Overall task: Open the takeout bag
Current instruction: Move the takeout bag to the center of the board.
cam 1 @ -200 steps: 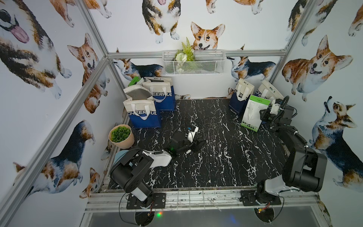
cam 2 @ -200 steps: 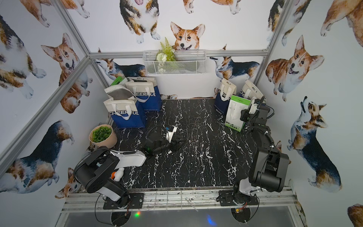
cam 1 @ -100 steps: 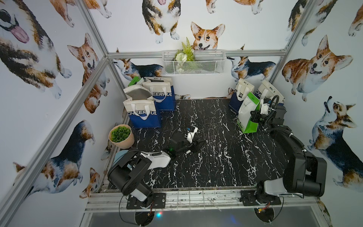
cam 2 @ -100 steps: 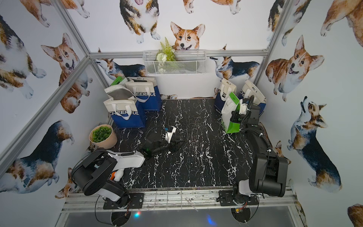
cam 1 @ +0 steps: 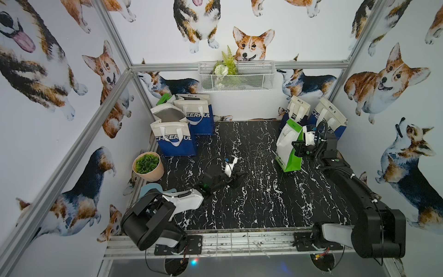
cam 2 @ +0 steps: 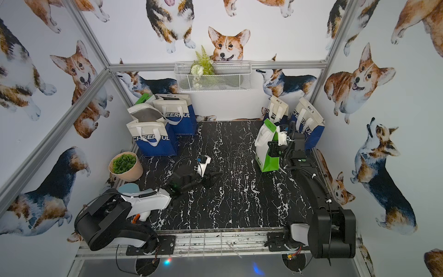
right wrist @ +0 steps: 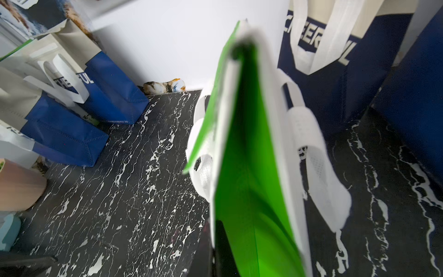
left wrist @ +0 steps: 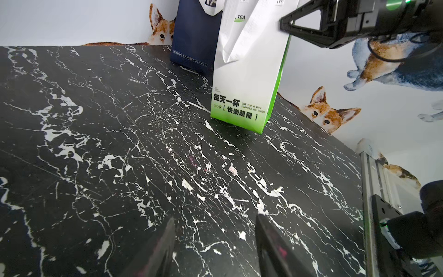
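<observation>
The bag [cam 1: 285,146] has swung upright and shifted inward, its green side edge pinched between the right gripper's [cam 1: 296,150] clenched fingers; right arm stretched forward; left gripper [cam 1: 236,178] hovers low, fingers apart, empty.

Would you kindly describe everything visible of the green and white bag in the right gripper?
The green and white bag stands upright, leaning slightly, toward the table's far right corner. Its broad faces are white fading to green at the foot, with dark print including "TEA"; the narrow green sides fold inward, leaving the mouth flat shut. A white dimpled handle hangs down each face. The right gripper is shut on one side edge. Whether the base touches the table is unclear.
</observation>
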You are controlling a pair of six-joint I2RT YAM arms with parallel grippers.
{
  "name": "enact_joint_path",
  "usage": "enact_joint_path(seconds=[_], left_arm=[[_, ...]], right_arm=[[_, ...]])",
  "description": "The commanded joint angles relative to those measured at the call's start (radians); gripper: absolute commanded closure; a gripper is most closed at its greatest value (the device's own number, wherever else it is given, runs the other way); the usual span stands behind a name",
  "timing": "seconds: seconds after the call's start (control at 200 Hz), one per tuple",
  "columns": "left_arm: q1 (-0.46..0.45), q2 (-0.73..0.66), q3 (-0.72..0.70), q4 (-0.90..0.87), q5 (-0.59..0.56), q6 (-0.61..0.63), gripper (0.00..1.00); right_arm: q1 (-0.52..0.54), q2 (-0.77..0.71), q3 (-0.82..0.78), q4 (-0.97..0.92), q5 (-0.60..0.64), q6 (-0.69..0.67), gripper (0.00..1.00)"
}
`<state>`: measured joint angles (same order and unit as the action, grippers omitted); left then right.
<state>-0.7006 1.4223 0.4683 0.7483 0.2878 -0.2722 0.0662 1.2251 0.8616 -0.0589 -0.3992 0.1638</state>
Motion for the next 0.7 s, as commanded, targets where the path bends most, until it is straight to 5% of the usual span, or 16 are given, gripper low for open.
enact_joint_path(seconds=[0.0, 0.31, 0.696], left_arm=[[0.000, -0.018, -0.009, -0.019, -0.026, 0.032, 0.45], [-0.001, -0.114, -0.044, -0.056, -0.064, 0.050, 0.46], [-0.001, -0.192, -0.091, -0.034, -0.064, 0.058, 0.38]], right_arm=[[0.058, -0.027, -0.006, -0.003, -0.006, -0.026, 1.00], [0.257, -0.073, -0.016, -0.043, 0.024, -0.045, 1.00], [0.388, -0.097, -0.055, -0.044, -0.139, -0.069, 1.00]])
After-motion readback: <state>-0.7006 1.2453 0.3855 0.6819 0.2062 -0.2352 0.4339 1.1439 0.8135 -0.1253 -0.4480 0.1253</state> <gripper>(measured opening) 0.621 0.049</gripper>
